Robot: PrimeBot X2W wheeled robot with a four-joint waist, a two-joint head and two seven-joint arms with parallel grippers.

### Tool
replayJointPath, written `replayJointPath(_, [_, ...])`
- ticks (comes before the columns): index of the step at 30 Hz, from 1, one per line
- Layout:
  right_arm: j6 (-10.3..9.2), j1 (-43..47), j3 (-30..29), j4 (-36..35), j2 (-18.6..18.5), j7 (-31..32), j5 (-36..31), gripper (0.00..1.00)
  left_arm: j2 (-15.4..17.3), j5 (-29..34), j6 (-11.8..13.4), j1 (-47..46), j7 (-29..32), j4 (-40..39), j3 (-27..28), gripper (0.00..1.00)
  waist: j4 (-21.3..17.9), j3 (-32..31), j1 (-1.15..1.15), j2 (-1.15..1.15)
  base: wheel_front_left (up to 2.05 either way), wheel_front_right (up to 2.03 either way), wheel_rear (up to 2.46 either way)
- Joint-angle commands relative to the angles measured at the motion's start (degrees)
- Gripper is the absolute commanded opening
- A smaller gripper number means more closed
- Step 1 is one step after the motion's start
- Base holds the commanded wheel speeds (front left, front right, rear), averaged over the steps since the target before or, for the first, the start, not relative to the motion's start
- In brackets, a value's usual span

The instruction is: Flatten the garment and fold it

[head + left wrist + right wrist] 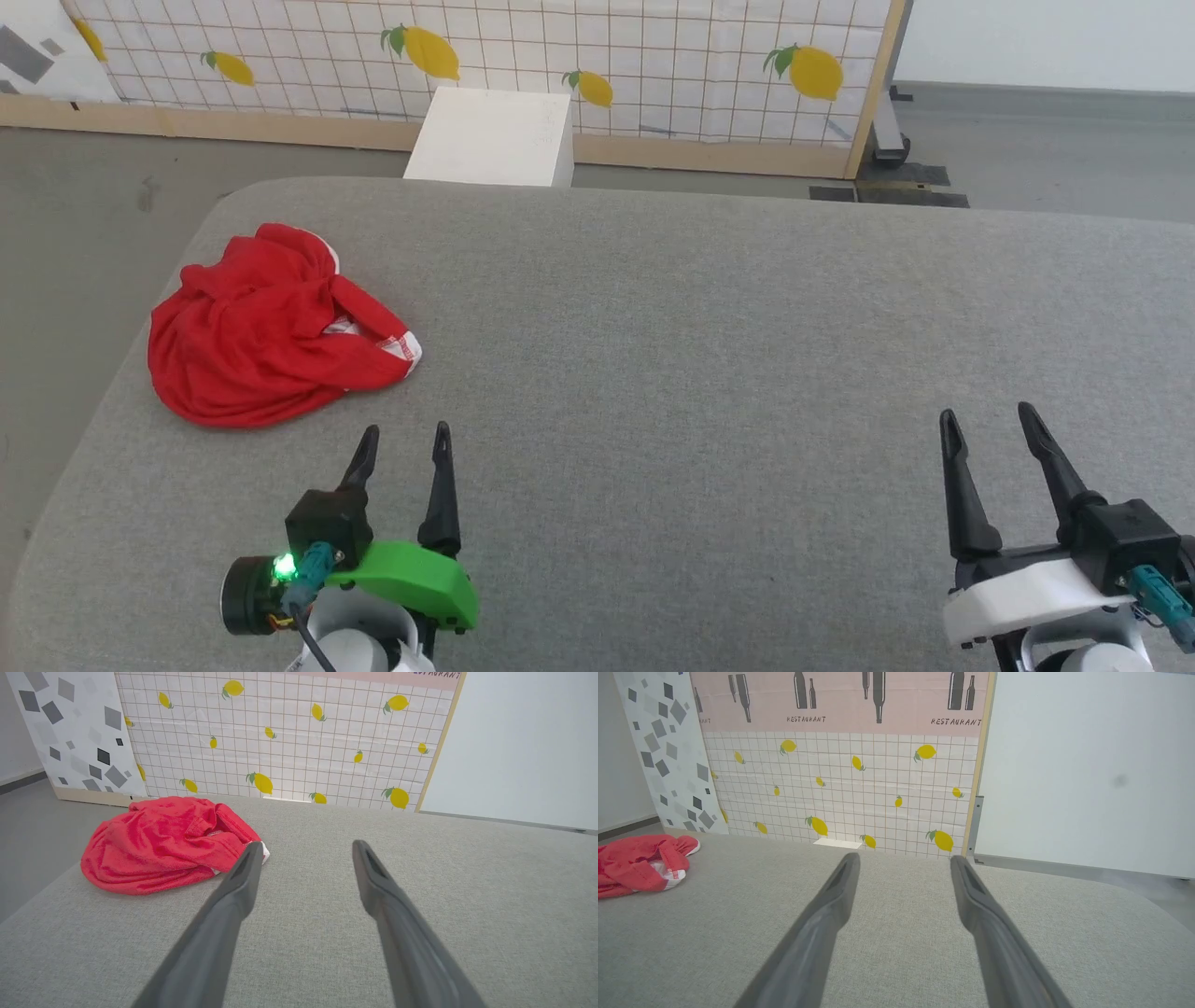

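Garment (271,331) crumpled, long axis perhaps toward the left gripper (403,446); both grippers spread, empty.

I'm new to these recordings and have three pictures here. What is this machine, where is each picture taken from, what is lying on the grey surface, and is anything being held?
This is a two-armed robot, and each arm ends in a pincer with two long dark fingers. The wide picture comes from a camera on its head, looking down at a grey padded surface. There the left pincer sits at the lower left and the right pincer at the lower right. The other two pictures come from cameras on each wrist, looking along that arm's own fingers. A crumpled red garment with white trim lies at the far left of the surface, nearer the left pincer. Both pincers are open and hold nothing. A white box stands on the floor beyond.
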Motion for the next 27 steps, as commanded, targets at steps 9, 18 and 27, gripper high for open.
replayJointPath(9, [-0.09, 0.1, -0.4, 0.3, 0.2, -0.9, 0.5, 1.00, 0.0, -1.1, 0.4, -1.3, -0.8, 0.7, -0.1, 1.00, 0.2, 0.0, 0.00, 0.00, 0.00, 0.00, 0.00])
replayJointPath(18, [-0.09, 0.1, -0.3, 0.4, 0.2, -0.9, 0.6, 1.00, -0.1, -1.0, 0.4, -1.1, -0.8, 0.8, -0.1, 1.00, 0.4, -0.2, 0.00, 0.00, 0.00, 0.00, 0.00])
replayJointPath(27, [-0.09, -0.1, -0.2, 0.6, 0.2, -0.9, 0.7, 1.00, -0.1, -0.9, 0.4, -1.0, -0.8, 0.8, 0.1, 1.00, 0.1, -0.1, 0.00, 0.00, 0.00, 0.00, 0.00])
